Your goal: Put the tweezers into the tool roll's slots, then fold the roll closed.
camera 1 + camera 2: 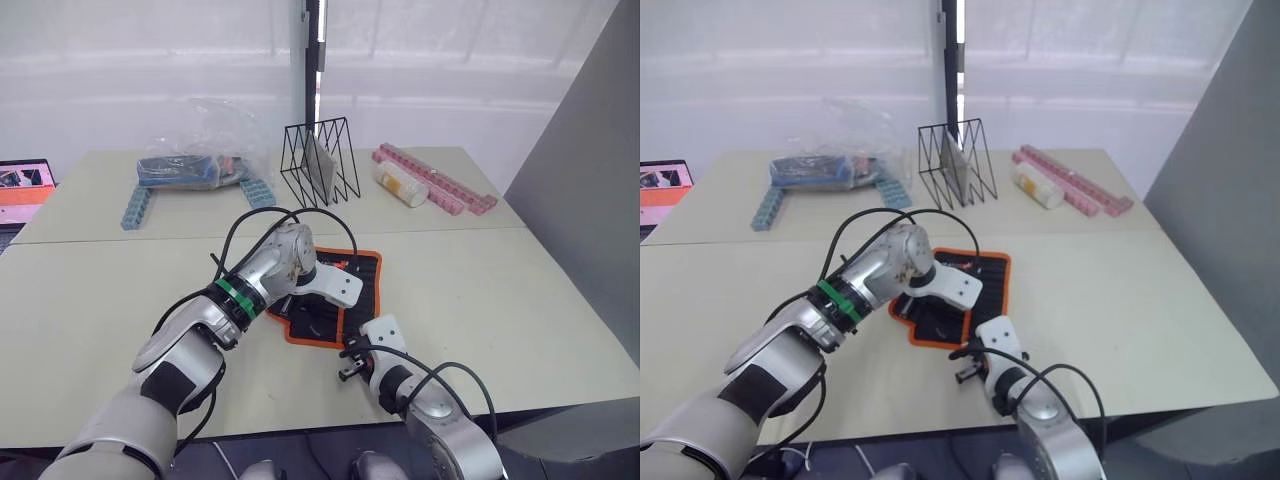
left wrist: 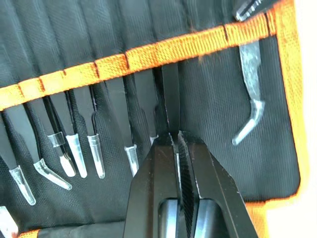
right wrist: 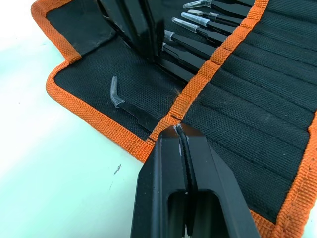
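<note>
The tool roll [image 3: 233,99], black w/ orange trim, is laid open; tweezers [image 2: 168,104] are pinched by left tool [image 2: 177,139]. Right tool [image 3: 179,130] is pressed together.

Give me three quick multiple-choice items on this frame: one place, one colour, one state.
1. Where is the roll?
A. on the near table, under the left arm
B. on the far table by the wire rack
C. on the floor

2. What colour is the roll's trim?
A. green
B. orange
C. white

3. What is the left gripper doing?
A. hanging open above the table
B. shut on a tweezer seated in a slot
C. gripping the roll's edge

Key: 1 A, the head views show it on the near table; 2 B, orange edging all round; 3 B, left wrist view shows the jaws closed on the tweezer's tip.
</note>
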You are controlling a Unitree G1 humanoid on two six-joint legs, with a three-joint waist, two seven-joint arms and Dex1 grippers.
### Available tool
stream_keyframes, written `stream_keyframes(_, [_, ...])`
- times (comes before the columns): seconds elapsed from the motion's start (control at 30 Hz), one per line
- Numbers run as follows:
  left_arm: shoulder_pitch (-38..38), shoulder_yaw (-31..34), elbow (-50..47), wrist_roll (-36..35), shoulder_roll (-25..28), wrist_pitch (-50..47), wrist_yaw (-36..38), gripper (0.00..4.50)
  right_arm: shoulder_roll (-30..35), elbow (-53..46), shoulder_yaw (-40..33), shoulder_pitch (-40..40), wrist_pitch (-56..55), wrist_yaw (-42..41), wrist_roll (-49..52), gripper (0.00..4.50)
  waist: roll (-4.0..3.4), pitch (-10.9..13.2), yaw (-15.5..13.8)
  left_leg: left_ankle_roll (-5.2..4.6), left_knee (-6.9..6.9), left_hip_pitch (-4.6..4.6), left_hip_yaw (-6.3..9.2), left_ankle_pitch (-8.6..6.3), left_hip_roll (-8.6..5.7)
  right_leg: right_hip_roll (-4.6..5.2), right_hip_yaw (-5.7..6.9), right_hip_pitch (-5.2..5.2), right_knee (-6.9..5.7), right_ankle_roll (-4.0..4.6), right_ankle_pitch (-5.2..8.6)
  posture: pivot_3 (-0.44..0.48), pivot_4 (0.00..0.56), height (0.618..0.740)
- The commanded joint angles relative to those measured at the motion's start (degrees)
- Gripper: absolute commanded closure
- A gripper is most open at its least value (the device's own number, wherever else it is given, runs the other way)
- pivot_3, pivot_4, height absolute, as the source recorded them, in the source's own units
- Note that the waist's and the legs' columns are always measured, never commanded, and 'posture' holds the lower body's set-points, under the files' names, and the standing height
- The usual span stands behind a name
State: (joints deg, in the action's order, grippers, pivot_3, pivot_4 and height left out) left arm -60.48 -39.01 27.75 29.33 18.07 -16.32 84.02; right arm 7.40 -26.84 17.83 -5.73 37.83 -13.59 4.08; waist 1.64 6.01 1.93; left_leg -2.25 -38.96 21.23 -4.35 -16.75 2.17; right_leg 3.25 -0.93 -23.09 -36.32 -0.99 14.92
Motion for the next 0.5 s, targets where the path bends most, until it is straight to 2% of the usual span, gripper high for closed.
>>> stream_keyframes(0.03, [1.42,1.85,-2.87,-3.41,-1.98,0.97,-1.43,4.47,0.32,5.10,3.11,-2.49,4.28,-0.72,0.44,4.50,0.03,-0.03,-0.20,0.00,0.00,-0.02,0.00,0.00,0.00,0.01,0.00,0.01,-0.01,0.00,0.00,0.000,0.150,0.737])
stream_keyframes(0.33, [2.50,3.86,-3.84,-5.07,-1.11,1.59,-3.04,4.47,0.67,4.98,3.22,-2.54,4.29,-0.83,0.47,4.50,0.06,-0.07,-0.76,0.00,-0.03,-0.03,-0.01,0.00,-0.04,0.03,-0.03,0.04,0.00,-0.01,0.01,0.000,0.150,0.737])
stream_keyframes(0.5, [1.78,5.58,-6.30,-6.51,1.08,0.42,-2.38,2.87,0.94,5.03,3.28,-2.08,4.49,-1.10,0.40,4.50,0.06,-0.06,-0.61,0.00,-0.03,-0.01,-0.01,0.00,-0.04,0.02,-0.04,0.00,-0.02,-0.01,0.01,0.000,0.150,0.737])
